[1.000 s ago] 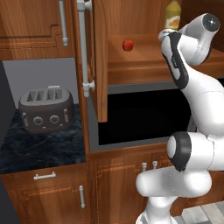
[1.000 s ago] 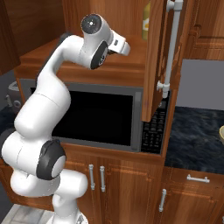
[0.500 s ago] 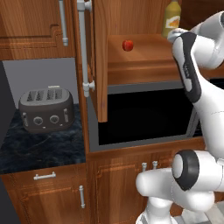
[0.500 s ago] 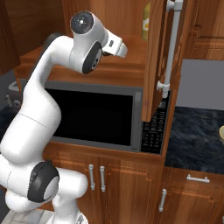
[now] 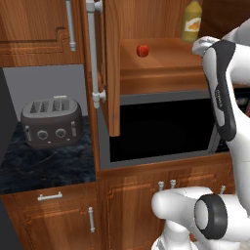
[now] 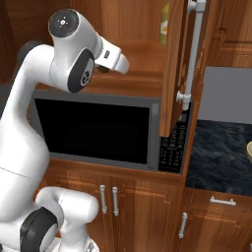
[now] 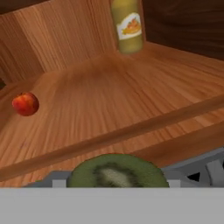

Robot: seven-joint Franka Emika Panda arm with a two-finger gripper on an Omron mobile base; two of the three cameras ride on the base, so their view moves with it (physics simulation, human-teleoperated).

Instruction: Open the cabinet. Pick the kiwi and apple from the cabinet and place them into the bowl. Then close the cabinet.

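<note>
Wood-panelled kitchen: the cabinet [image 5: 146,63] stands open at the top of the left base view, the apple [image 5: 142,50] on its shelf, a yellow bottle [image 5: 191,22] to the upper right. In the hand view the kiwi [image 7: 117,172] sits bottom centre, seemingly pinched in the end effector. Carrying it out looks underway; next it must reach the bowl [image 6: 249,150] at the right edge on the counter [image 6: 221,152].
</note>
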